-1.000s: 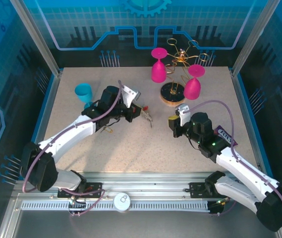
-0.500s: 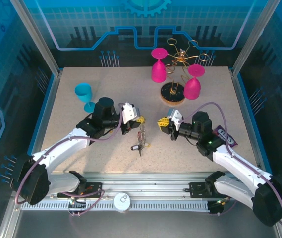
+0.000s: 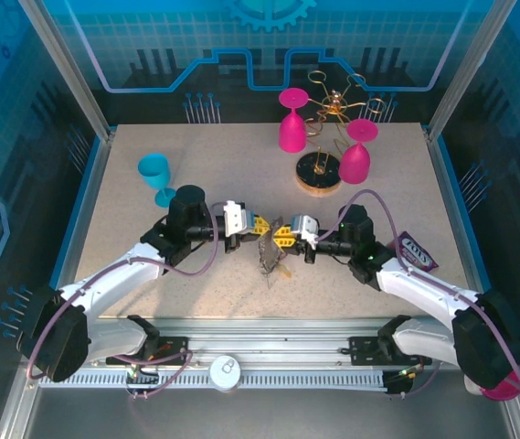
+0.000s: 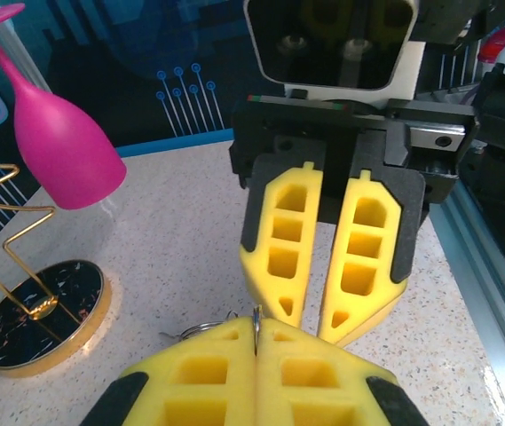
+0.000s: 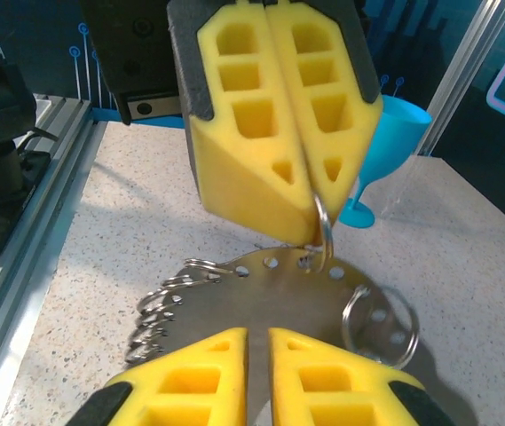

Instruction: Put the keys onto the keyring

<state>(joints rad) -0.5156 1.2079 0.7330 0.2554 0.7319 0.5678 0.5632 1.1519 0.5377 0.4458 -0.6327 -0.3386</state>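
The two grippers meet tip to tip over the middle of the tabletop, a bit closer to the near edge than the far one. The left gripper [image 3: 260, 229] is shut tight on a small metal ring [image 5: 322, 224]. That ring goes through a hole in the keyring [image 5: 270, 288], a flat metal plate with holes along its edge and more small rings bunched on one side. The keyring hangs down from the left gripper, just under both sets of yellow fingers. I cannot tell if its low end touches the tabletop.

The right gripper [image 3: 281, 238] faces the left one, very near it. Its fingers are a little apart, with nothing seen between them.

A blue glass [image 3: 155, 176] stands near the left edge. Two pink glasses [image 3: 291, 121] hang upside down on a gold wire stand [image 3: 319, 171] by the far edge.

The keys are too small and hidden to make out for sure.
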